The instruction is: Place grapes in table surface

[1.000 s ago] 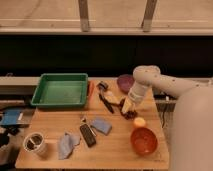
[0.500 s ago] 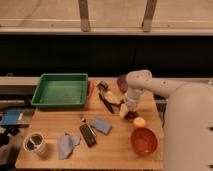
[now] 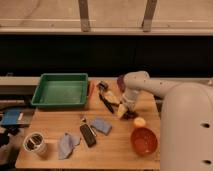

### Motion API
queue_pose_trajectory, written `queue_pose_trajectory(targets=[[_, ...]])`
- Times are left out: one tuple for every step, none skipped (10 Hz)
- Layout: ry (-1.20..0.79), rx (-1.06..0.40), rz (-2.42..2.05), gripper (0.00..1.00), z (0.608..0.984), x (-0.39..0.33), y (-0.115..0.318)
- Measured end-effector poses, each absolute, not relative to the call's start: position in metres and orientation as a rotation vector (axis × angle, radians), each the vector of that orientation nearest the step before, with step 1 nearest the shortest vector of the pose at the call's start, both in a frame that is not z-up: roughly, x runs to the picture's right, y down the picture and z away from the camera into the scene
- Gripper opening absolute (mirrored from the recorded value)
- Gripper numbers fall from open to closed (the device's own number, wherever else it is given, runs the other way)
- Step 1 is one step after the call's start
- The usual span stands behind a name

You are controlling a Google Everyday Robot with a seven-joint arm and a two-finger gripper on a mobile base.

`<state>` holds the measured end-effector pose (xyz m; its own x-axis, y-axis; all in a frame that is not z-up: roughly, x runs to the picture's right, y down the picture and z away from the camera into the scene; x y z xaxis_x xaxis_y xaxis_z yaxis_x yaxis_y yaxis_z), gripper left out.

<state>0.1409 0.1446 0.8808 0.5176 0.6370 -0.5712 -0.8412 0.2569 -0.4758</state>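
In the camera view, the only one, the grapes (image 3: 131, 115) are showing as a small dark red clump low over the desk (image 3: 117, 150), right at the tip of the hand (image 3: 125, 109) and just beside a small yellow fruit (image 3: 139, 121). They are resting on the wood, not hanging clear of it. I am judging the bunch to be light, soft and easily bruised, with smooth berries likely to slip or pop off under a hard squeeze. The safest hold is therefore looking like a gentle pinch across the middle of the cluster or on the stem at its top, with a low release so that nothing is rolling towards the orange bowl (image 3: 144, 141) nearby. The arm (image 3: 150, 86) is stretching out from the white body on the right of the picture, bending at an elbow in front of the purple bowl (image 3: 120, 82), and pointing steeply down. That is putting the hand close above the desk, between that bowl and the yellow fruit. The hand is not gripping the grapes yet. The green tray (image 3: 60, 91) is lying well apart to the left, so the grapes are sitting over wood, not over the tray.
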Motion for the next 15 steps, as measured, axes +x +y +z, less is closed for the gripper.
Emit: queue_pose_trajectory(targets=[[0.281,-0.831,1.024,0.42,0.882,0.142,0.144],[0.276,-0.831,1.027,0.27,0.883,0.142,0.144],[0.276,-0.829,1.025,0.19,0.884,0.143,0.145],[0.273,-0.826,1.025,0.11,0.883,0.143,0.144],[0.27,-0.823,1.029,0.02,0.883,0.145,0.144],[0.269,-0.821,1.032,0.0,0.882,0.146,0.143],[0.263,-0.818,1.039,0.0,0.882,0.148,0.141],[0.248,-0.813,1.049,0.0,0.881,0.149,0.136],[0.228,-0.799,1.063,0.0,0.876,0.151,0.127],[0.201,-0.777,1.074,0.0,0.867,0.152,0.113],[0.178,-0.757,1.083,0.0,0.858,0.153,0.1],[0.142,-0.72,1.098,0.0,0.842,0.155,0.076],[0.109,-0.684,1.11,0.0,0.827,0.155,0.054],[0.075,-0.648,1.12,0.0,0.813,0.155,0.032],[0.039,-0.607,1.13,0.0,0.798,0.154,0.01]])
